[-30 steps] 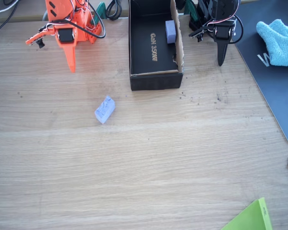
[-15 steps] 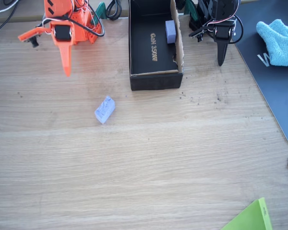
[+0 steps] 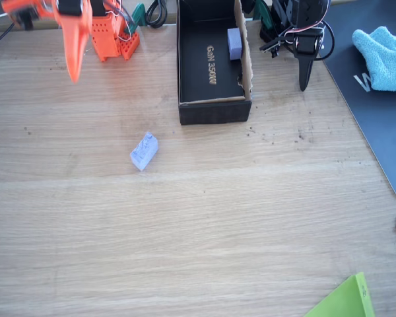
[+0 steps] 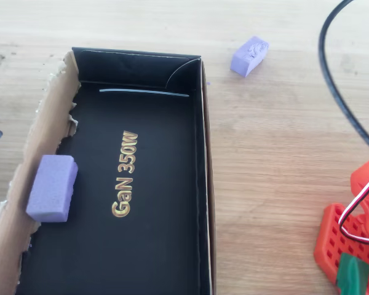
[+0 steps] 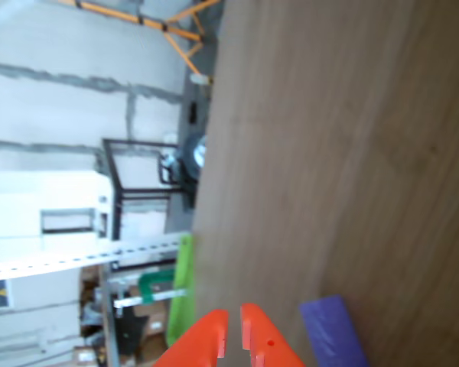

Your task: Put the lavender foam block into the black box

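The lavender foam block (image 3: 144, 151) lies alone on the wooden table, below and left of the black box (image 3: 214, 112); the overhead view has this block (image 4: 249, 56) just past the box's (image 4: 204, 153) far right corner. My orange gripper (image 3: 72, 78) hangs at the upper left, well apart from the block, pointing down. In the fixed view my gripper (image 5: 233, 336) is shut on nothing, and a purple-blue block (image 5: 333, 332) lies on the table to its right.
A smoother greyish-lavender block (image 3: 234, 43) (image 4: 51, 187) rests inside the box by its brown flap. A dark mat (image 3: 376, 119) with a blue cloth (image 3: 385, 56) lies at the right. A green sheet (image 3: 346, 300) sits at the bottom edge.
My gripper has swung up and to the left in the fixed view, away from the box. The foam block and the box have not moved.
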